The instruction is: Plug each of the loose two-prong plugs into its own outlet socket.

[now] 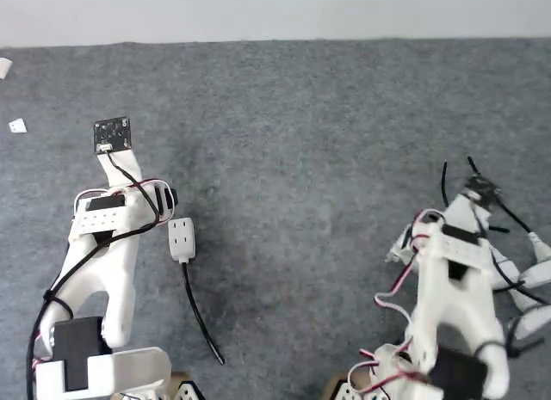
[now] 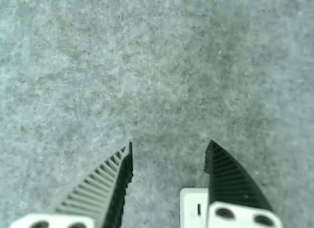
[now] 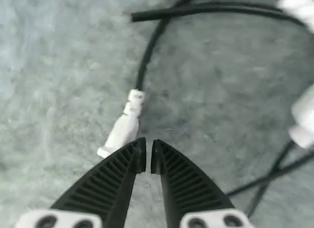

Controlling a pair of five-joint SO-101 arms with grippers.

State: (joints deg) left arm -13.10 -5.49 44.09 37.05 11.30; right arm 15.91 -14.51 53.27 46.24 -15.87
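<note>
Seemingly the pickup step. The left gripper (image 2: 170, 144) gapes wide, empty, beside the outlet (image 1: 181, 239). The right gripper (image 3: 148, 142), nearly closed and empty, sits just short of a plug (image 3: 122, 127); it likely must open first.

The left claw (image 2: 169, 148) gapes wide, pointing down; the right claw (image 3: 148, 145) is pinched nearly closed.

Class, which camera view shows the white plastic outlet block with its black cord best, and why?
The high view: the whole white plastic outlet block lies flat, sockets up, its black cord trailing. The left wrist view catches just one corner beside the open left tool. The right wrist view faces a white plug.
</note>
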